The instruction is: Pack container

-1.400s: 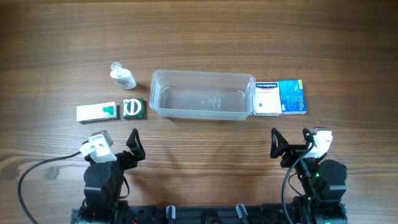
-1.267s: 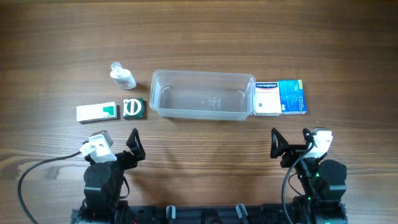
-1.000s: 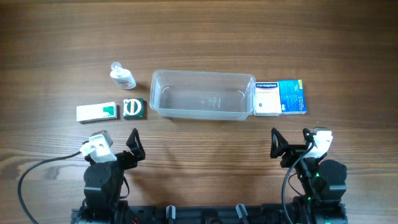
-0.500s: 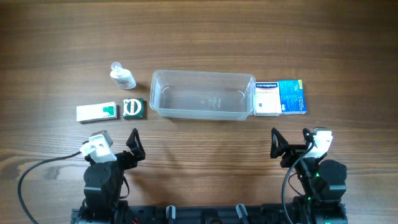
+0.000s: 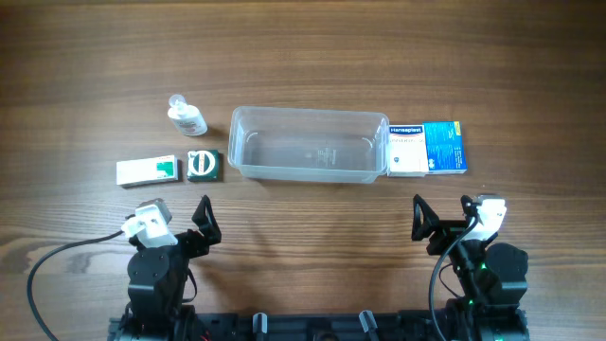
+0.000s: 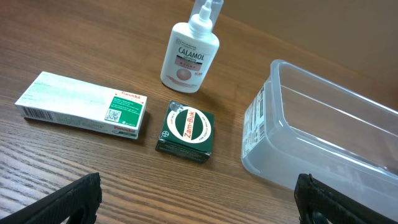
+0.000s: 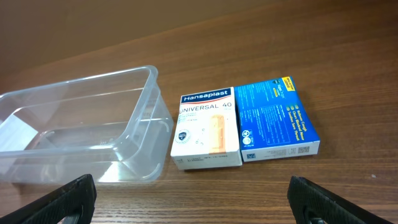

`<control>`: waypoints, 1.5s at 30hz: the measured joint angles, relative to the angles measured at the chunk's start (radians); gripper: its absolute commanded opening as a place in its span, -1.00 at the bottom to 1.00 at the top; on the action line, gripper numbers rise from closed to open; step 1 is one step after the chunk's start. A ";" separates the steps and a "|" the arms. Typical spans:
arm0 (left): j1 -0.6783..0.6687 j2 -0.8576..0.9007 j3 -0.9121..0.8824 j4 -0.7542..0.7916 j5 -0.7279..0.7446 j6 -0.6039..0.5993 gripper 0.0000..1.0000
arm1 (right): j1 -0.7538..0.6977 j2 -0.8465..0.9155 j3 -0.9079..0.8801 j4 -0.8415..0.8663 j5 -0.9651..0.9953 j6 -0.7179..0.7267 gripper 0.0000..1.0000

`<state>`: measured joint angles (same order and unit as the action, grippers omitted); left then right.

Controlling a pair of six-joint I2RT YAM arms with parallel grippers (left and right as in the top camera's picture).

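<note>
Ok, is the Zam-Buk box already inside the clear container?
No, the Zam-Buk box sits on the wooden table beside the container, outside its wall.

Robot test bench — wood-grain table (image 5: 312,57).

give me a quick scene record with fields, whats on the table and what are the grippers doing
container: clear tub, empty, mid table
left of container: Calamol bottle, white-and-green box, Zam-Buk box
right of container: Hansaplast box and blue box, side by side
left gripper: open, holding nothing, near edge of the table
right gripper: open, holding nothing, near edge of the table
packed so far: nothing
</note>
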<state>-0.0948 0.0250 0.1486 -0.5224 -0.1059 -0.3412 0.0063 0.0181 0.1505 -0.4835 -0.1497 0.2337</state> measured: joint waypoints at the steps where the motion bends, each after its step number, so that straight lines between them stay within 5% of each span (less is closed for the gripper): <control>1: 0.000 0.000 0.000 0.000 0.000 0.000 0.99 | 0.000 0.000 0.000 0.000 0.000 0.000 0.99; 11: 0.000 0.000 0.000 0.000 0.000 0.000 1.00 | 0.000 0.000 0.000 0.005 0.000 0.050 0.99; 17: 0.000 0.000 0.000 0.000 0.000 0.000 1.00 | 0.000 0.000 0.000 0.015 -0.048 0.412 1.00; 25: 0.000 0.000 0.000 0.000 0.000 0.000 0.99 | 0.000 0.000 0.002 0.415 -0.294 0.570 0.99; 30: 0.000 0.000 0.000 0.000 0.000 0.000 1.00 | 0.000 0.106 0.115 0.426 -0.385 0.525 0.99; 37: 0.000 0.000 -0.001 -0.001 0.000 0.000 1.00 | 0.000 0.513 0.575 0.040 -0.433 0.274 1.00; 45: 0.000 0.000 -0.002 0.000 0.000 0.000 0.99 | 0.000 1.017 1.178 -0.507 -0.245 0.061 1.00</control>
<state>-0.0948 0.0250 0.1463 -0.5228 -0.1059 -0.3412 0.0059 1.0355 1.3285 -0.9905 -0.3946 0.2943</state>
